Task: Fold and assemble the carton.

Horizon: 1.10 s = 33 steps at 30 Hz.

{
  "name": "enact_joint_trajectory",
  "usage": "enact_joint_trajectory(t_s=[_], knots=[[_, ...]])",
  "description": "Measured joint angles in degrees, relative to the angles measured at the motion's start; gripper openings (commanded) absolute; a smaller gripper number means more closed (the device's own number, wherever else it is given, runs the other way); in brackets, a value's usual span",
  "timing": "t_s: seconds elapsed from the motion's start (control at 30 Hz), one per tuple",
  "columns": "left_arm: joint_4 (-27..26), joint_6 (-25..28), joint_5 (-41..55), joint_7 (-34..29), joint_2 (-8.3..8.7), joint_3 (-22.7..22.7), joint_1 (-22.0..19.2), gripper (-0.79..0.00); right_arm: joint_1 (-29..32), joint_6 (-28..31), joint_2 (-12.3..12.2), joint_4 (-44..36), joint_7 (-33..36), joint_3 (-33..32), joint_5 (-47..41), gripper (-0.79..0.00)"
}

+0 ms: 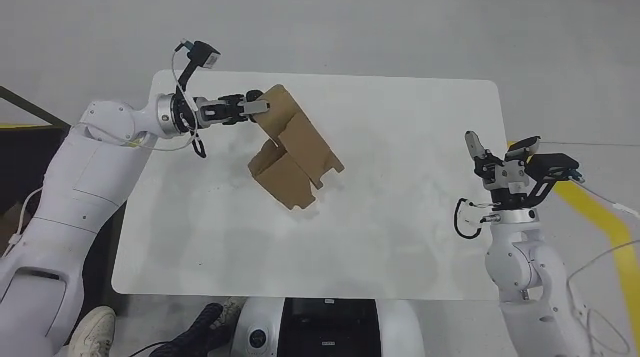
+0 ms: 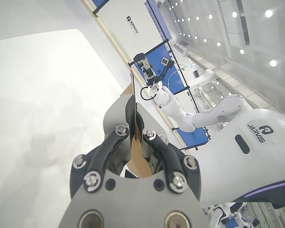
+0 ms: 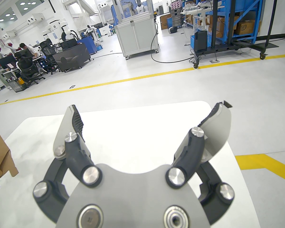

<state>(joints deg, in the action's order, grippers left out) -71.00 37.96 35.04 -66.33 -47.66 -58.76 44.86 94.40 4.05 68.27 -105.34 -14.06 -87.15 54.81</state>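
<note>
While the right gripper hung wide open and empty at the right edge of the table, the carton lay well apart, left of centre, its far flap pinched by the left gripper, the nearer arm by far.

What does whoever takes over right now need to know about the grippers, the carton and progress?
Left gripper: shut on an edge of the carton, over the left part of the table.
Right gripper: open, holding nothing, near the table's right edge, apart from the carton.
Done: carton partly opened up, panels standing at angles.
To do: flaps hang loose, so the folding and closing are not finished.
</note>
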Motion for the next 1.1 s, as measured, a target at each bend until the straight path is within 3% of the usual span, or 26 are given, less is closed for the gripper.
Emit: enact_joint_trajectory(t_s=[0.6,0.7,1.1], knots=[[0.0,0.0,0.0,0.0,0.0,0.0,0.0,-0.785,0.0,0.0,0.0,0.1,0.1,0.0,-0.1,0.0],[0.0,0.0,0.0,0.0,0.0,0.0,0.0,-0.785,0.0,1.1,0.1,-0.1,3.3,0.4,-2.8,0.0],[0.0,0.0,0.0,0.0,0.0,0.0,0.0,-0.785,0.4,18.6,0.4,0.3,15.5,7.9,-15.9,0.0]])
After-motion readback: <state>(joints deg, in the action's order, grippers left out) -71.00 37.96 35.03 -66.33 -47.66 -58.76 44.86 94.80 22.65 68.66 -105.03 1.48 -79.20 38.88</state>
